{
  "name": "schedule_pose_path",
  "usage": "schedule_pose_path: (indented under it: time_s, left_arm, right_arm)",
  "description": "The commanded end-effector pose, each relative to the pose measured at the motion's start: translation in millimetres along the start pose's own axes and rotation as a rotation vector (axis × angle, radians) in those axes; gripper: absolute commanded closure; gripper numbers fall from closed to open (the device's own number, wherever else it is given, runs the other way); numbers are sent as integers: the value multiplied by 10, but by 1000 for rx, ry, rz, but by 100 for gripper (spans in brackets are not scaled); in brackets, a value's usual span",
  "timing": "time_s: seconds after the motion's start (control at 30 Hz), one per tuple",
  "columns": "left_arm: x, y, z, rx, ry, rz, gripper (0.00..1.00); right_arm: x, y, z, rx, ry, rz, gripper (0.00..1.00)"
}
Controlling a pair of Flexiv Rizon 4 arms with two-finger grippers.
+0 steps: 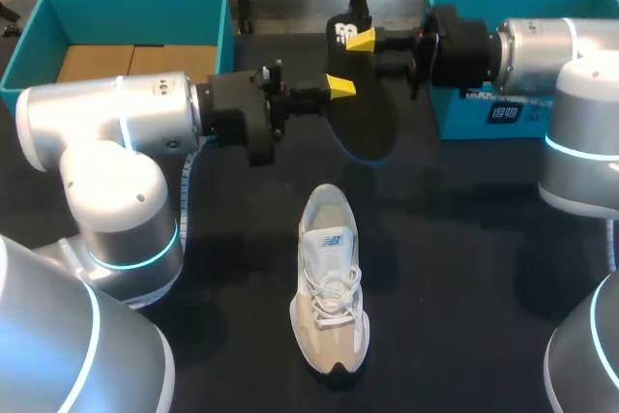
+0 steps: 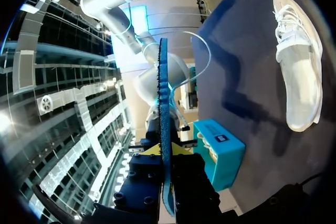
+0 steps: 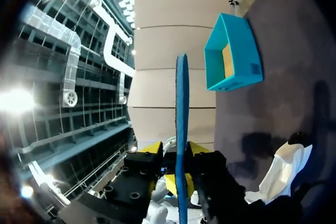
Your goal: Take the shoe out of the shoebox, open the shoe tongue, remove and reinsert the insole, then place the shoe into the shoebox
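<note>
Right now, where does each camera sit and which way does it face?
Head view: above and behind the robot, looking down on the table; both arms enter, left gripper and right gripper holding the insole.
Left wrist view: on the left wrist, looking out along its own gripper, past the edge-on insole.
Right wrist view: on the right wrist, looking along the insole toward the open teal box; its own gripper shows.
Shared: all three show the insole and the shoe.

The left arm (image 1: 116, 118) is extended in from the tabletop's (image 1: 464, 268) left edge and the right arm (image 1: 542, 50) from its right edge, both held level above the far middle, where the left gripper (image 2: 164, 149) and the right gripper (image 3: 181, 149) are each clamped on the insole (image 1: 366, 123).
</note>
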State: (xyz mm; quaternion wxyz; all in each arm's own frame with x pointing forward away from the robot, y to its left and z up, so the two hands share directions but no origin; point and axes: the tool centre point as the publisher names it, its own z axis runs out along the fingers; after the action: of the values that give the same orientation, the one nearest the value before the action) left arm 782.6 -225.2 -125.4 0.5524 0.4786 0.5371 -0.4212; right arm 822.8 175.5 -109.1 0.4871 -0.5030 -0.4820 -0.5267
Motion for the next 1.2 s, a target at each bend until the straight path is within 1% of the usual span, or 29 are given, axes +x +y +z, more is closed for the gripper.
schedule_pose_path:
  time_s: [0.03,0.13,0.2,0.23,0.3,0.33,0.37,0.4,0.9,0.97,1.1,1.2]
  left_arm:
    - [21,15,-195,-10,25,-35,100]
    - [69,86,-335,-12,43,-126,100]
    - [98,126,-409,-22,83,-191,100]
    - [114,147,-443,-16,100,-253,100]
    - [161,212,-500,-38,144,-434,100]
    - [201,263,-535,0,144,-582,100]
    - [230,277,-557,-6,155,-620,100]
    - [235,252,-599,-14,158,-612,100]
    - [235,252,-599,-14,158,-612,100]
    - [191,237,-646,69,171,-780,100]
    - [118,228,-766,270,217,-1159,100]
    - [78,279,-832,374,249,-1482,100]
  right_arm:
    - [-25,-148,-98,-32,9,-16,0]
    - [-30,-207,-156,-33,6,-36,0]
    - [-21,-238,-189,-32,0,-43,0]
    - [-17,-250,-206,-32,-1,-47,0]
    - [-15,-263,-246,-34,-12,-55,0]
    - [-10,-269,-265,-43,-22,-57,0]
    - [0,-275,-284,-53,-30,-59,0]
    - [8,-281,-304,-62,-36,-64,0]
    - [8,-281,-304,-62,-36,-64,0]
    - [8,-281,-304,-62,-36,-64,0]
    - [8,-281,-304,-62,-36,-64,0]
    - [8,-281,-304,-62,-36,-64,0]
